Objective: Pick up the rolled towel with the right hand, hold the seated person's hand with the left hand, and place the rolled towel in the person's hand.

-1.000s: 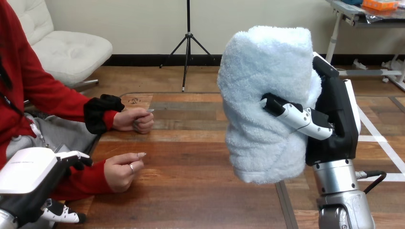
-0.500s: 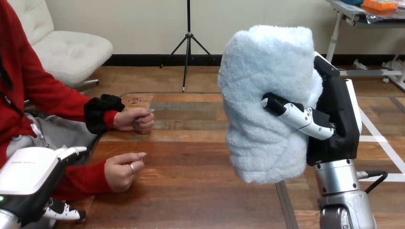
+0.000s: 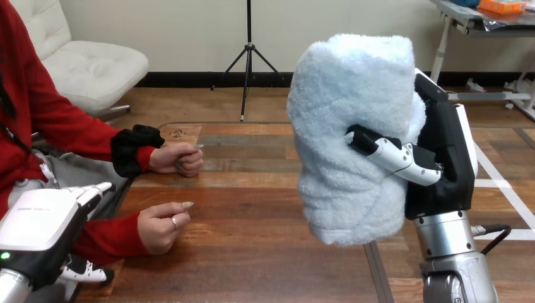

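The right hand (image 3: pixel 445 158) grips the rolled towel (image 3: pixel 347 126) upright, long axis vertical, above the table (image 3: pixel 252 252).

— How many towels were there?
— One rolled towel (image 3: pixel 353 139), at the right.
— And robot hands?
— Two: the left hand (image 3: pixel 38 233) at the near left and the right hand (image 3: pixel 441 158) at the right.
— The person's hands?
— Two as well, both at the left on the counter (image 3: pixel 252 252): the person's far hand (image 3: pixel 180 158) and the person's near hand (image 3: pixel 161 226).
— Counters?
— Just the one.
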Motion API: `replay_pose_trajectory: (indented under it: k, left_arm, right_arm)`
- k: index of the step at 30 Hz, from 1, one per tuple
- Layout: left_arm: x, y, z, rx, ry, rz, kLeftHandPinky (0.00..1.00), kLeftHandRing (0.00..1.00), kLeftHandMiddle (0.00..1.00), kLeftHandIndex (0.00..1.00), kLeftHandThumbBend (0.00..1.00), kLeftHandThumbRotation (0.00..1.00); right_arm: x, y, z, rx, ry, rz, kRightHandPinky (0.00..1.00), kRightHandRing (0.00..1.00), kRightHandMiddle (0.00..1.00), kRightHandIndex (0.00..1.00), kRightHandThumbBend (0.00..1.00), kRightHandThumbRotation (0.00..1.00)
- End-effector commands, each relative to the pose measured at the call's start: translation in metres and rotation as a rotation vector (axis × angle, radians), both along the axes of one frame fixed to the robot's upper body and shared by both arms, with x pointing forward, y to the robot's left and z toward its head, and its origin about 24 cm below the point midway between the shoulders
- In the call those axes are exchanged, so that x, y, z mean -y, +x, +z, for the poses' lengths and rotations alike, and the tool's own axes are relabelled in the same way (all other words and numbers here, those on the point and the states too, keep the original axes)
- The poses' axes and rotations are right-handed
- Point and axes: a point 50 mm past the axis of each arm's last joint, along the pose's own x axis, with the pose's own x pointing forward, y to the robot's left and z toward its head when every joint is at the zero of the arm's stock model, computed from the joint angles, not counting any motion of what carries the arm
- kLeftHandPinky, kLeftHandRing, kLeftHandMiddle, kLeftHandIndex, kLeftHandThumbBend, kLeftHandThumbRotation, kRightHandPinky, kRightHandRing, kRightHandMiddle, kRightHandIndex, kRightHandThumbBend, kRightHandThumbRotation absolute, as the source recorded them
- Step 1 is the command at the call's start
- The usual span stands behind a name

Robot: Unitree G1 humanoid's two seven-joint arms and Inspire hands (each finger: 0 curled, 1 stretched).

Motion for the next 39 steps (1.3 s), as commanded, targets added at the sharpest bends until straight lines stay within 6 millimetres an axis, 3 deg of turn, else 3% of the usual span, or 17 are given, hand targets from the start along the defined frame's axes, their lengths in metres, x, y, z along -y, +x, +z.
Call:
replay_pose_trajectory:
  k: [1, 20, 39]
  left_arm:
    - [-0.004, 0.02, 0.022, 0.098, 0.047, -0.012, 0.81, 0.88, 0.88, 0.91, 1.0, 0.25]
    - [-0.007, 0.029, 0.025, 0.084, 0.065, 0.001, 0.86, 0.91, 0.91, 0.93, 1.0, 0.3]
    - [-0.005, 0.045, 0.021, 0.053, 0.093, 0.001, 0.82, 0.88, 0.89, 0.91, 1.0, 0.3]
  right_arm:
    - [-0.006, 0.003, 0.018, 0.093, 0.029, 0.018, 0.31, 0.38, 0.45, 0.45, 0.78, 0.0]
    - [-0.005, 0.002, 0.016, 0.09, 0.015, 0.015, 0.3, 0.38, 0.45, 0.45, 0.77, 0.0]
    - [-0.006, -0.002, 0.015, 0.083, 0.025, 0.031, 0.3, 0.38, 0.45, 0.44, 0.77, 0.0]
